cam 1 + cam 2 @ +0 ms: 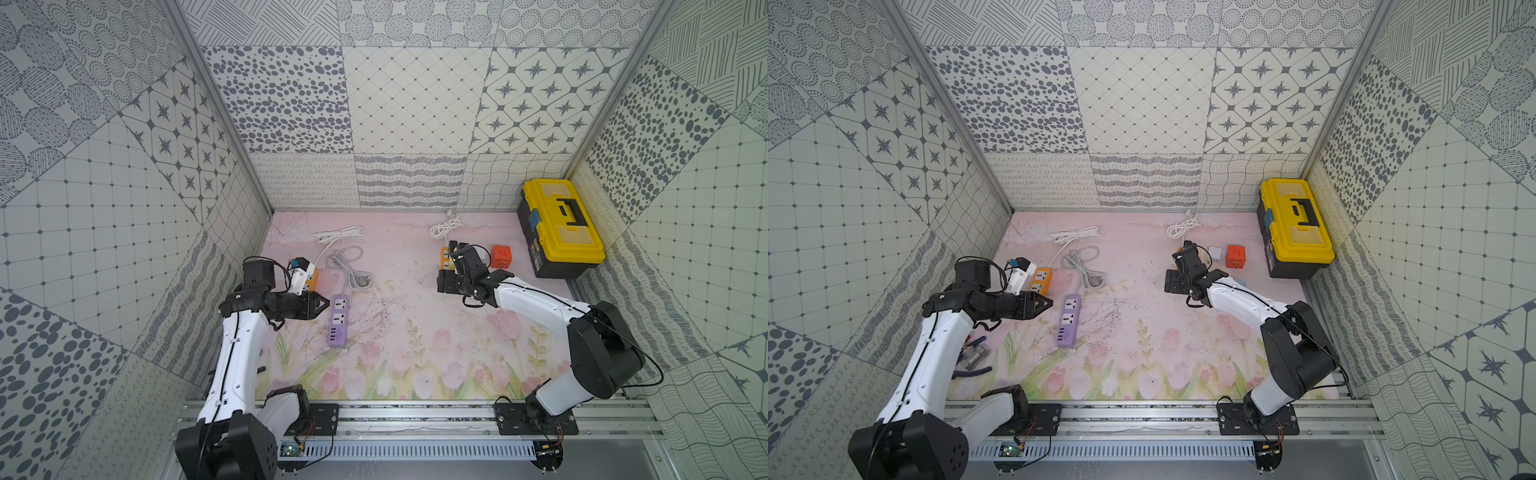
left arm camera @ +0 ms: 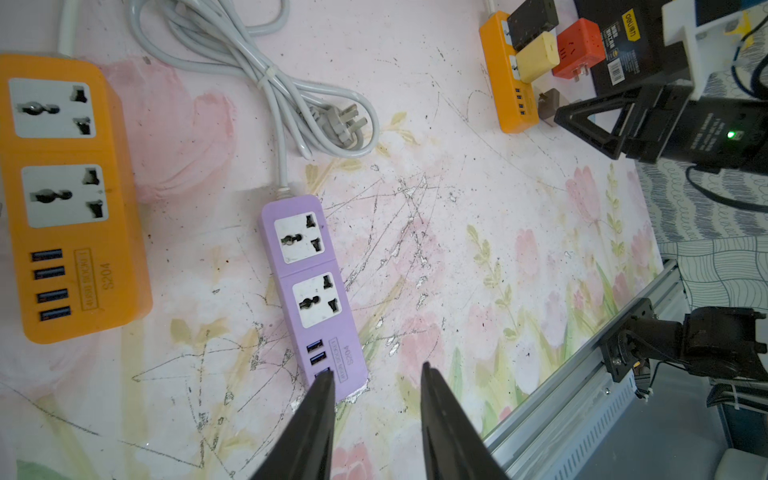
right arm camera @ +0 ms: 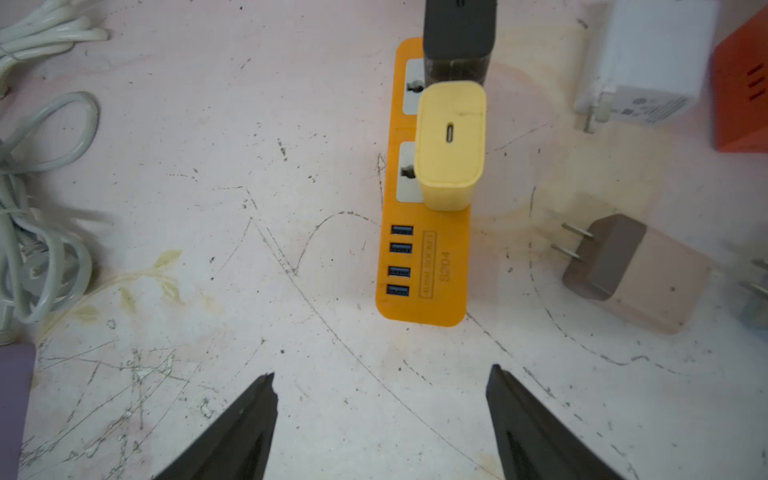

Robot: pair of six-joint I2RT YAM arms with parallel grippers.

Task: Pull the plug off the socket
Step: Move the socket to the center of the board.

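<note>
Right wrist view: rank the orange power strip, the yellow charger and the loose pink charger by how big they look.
1. orange power strip
2. yellow charger and pink charger: about alike; the yellow one stands plugged in, nearer the camera, so no ranking.

A robot lab test booth: patterned wall panels [image 1: 415,99], an aluminium rail [image 1: 415,415], a floral mat [image 1: 415,332]

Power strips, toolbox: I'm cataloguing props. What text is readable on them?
"S204": empty orange power strip.
"S204": purple power strip.
"S204": occupied orange power strip.
"deli": toolbox, black base.
Boxed labels on strips, toolbox sticker: too blurred.
</note>
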